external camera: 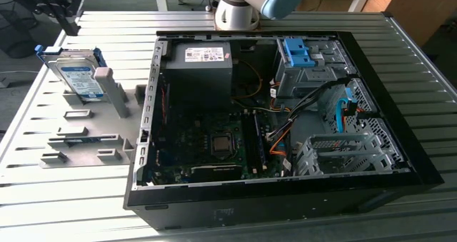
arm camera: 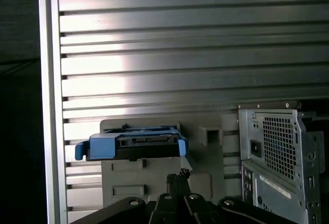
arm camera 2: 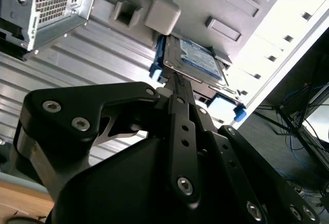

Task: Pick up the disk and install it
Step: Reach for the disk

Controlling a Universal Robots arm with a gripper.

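The disk (external camera: 77, 76) stands on edge in a slot of a grey fixture (external camera: 93, 145) at the exterior view's left, beside the open computer case. It is silver-grey with a white-and-blue label and a blue bracket around it. My black gripper (external camera: 70, 25) hangs above and behind it near the table's far corner, apart from it. In both wrist views the fingers sit together with nothing between them, gripper (arm camera 2: 176, 80) and gripper (arm camera: 178, 176), and the disk (arm camera 2: 198, 59) lies just beyond the tips. The first wrist view catches the disk (arm camera: 136, 144) edge-on.
The open computer case (external camera: 421, 167) lies flat on the slatted metal table (external camera: 64, 199). Inside it are a power supply (external camera: 200, 65), a blue drive-bay latch (external camera: 298, 52), cables and a metal drive cage (external camera: 343, 151). The arm's base (external camera: 239, 6) stands behind the case.
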